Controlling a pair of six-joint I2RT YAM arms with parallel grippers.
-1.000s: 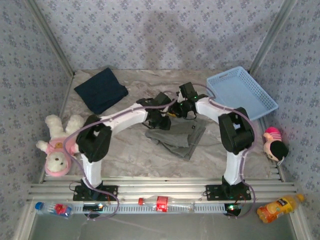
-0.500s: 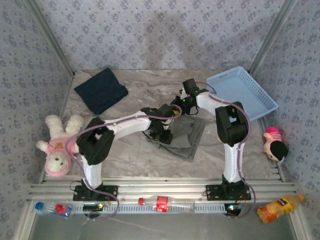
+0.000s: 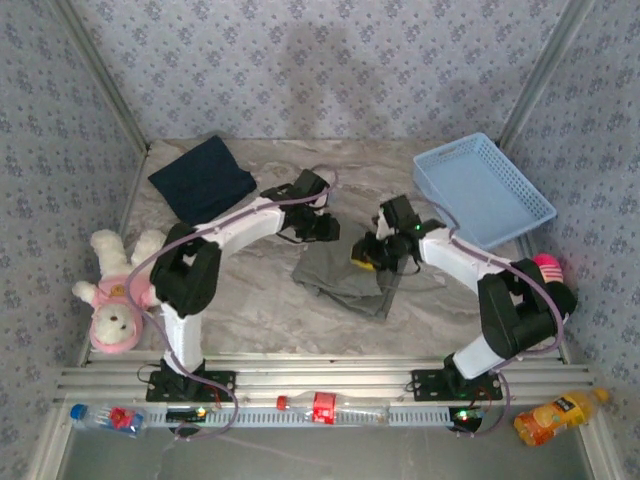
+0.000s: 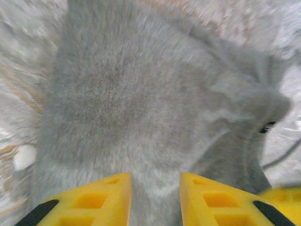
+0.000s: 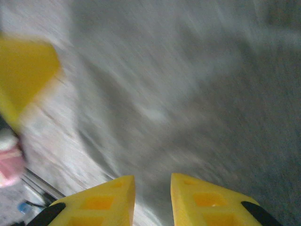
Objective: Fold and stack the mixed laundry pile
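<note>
While the grey-olive garment [image 3: 340, 272] lies rumpled at mid-table and the navy T-shirt [image 3: 203, 180] sits folded at the far left, the left gripper [image 3: 330, 228] and right gripper [image 3: 366, 258] hover at the grey cloth, jaws slightly parted, holding nothing

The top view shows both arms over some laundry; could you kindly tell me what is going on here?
Two robot arms are folding laundry. The navy T-shirt already lies folded at the far left of the table. The left end effector and the right end effector both hover over the grey garment mid-table, fingers apart, neither visibly gripping it. It lies loosely folded, not yet stacked on the T-shirt.
</note>
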